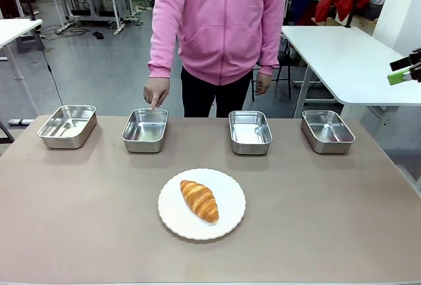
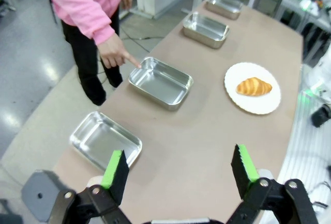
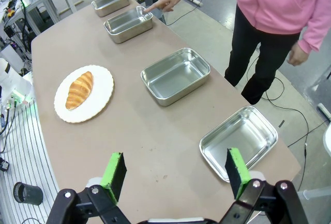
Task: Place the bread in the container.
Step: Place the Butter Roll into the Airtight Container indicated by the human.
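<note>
Bread [image 1: 199, 200] — a golden-brown croissant — lies at a slant on a round white plate [image 1: 228, 219] near the middle of a tan table [image 1: 79, 219], on the robot's side of a row of four shiny steel pans. The room behind has a grey floor, white work tables and cables trailing across the floor.

A person in a pink hooded top stands at the far edge. The person's pointing hand [image 1: 156, 92] has its index finger stretched out and the other fingers curled in, its tip at the far rim of the container [image 1: 145, 129], the second pan from the robot's left; whether the fingertip actually touches the rim is hard to tell. The person's other hand [image 1: 263, 83] hangs at the side, loosely curled. The croissant sits well apart from the pointing hand, with the container between them.

In the left wrist view the left gripper [image 2: 178, 168] hovers above the table's left end with its green-padded fingers spread wide, holding nothing. The right gripper [image 3: 176, 171] is likewise spread and empty, above the table's right end, near the rightmost pan [image 3: 239, 139].
</note>
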`<state>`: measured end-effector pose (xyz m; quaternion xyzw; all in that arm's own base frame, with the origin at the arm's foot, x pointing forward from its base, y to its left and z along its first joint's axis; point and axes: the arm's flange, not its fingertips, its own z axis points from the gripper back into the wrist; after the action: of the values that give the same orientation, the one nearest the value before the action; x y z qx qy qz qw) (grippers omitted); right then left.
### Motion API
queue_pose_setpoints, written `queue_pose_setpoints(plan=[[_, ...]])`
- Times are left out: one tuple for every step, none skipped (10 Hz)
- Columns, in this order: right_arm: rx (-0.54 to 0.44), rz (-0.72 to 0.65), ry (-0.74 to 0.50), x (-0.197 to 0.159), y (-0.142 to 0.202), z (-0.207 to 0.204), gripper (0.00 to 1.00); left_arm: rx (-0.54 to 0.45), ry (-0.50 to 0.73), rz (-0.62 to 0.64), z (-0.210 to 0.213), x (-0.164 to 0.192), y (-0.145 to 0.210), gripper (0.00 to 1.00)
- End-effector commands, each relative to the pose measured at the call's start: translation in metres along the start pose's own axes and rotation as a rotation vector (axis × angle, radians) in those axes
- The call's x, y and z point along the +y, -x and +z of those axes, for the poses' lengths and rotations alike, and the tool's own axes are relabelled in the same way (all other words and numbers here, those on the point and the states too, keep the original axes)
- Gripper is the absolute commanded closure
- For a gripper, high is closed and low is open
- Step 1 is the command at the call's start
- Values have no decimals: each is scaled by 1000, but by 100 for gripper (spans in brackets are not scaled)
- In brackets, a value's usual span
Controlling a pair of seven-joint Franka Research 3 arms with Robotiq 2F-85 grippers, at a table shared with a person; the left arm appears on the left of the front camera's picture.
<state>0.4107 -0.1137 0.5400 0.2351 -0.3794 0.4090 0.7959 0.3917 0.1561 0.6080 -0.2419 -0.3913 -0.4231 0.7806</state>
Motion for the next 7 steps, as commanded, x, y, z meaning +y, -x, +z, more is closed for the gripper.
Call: queue_pose_setpoints(plan=[[-5, 5, -2, 1, -2, 0, 0, 91, -60, 2, 19, -27, -38, 0], [-5, 5, -2, 1, -2, 0, 0, 140, -61, 43, 12, -42, -65, 0], [-5, 5, -2, 1, -2, 0, 0, 201, -64, 56, -5, -61, -94, 0], [-5, 5, -2, 1, -2, 0, 0, 267, -40, 65, -33, -85, -122, 0], [-5, 5, -2, 1, -2, 0, 0, 295, 2, 108, -59, -108, -143, 0], [-5, 5, -2, 1, -2, 0, 0, 307, -4, 165, -87, -134, -160, 0], [-5, 5, -2, 1, -2, 0, 0, 353, 33, 269, -121, -165, -171, 0]])
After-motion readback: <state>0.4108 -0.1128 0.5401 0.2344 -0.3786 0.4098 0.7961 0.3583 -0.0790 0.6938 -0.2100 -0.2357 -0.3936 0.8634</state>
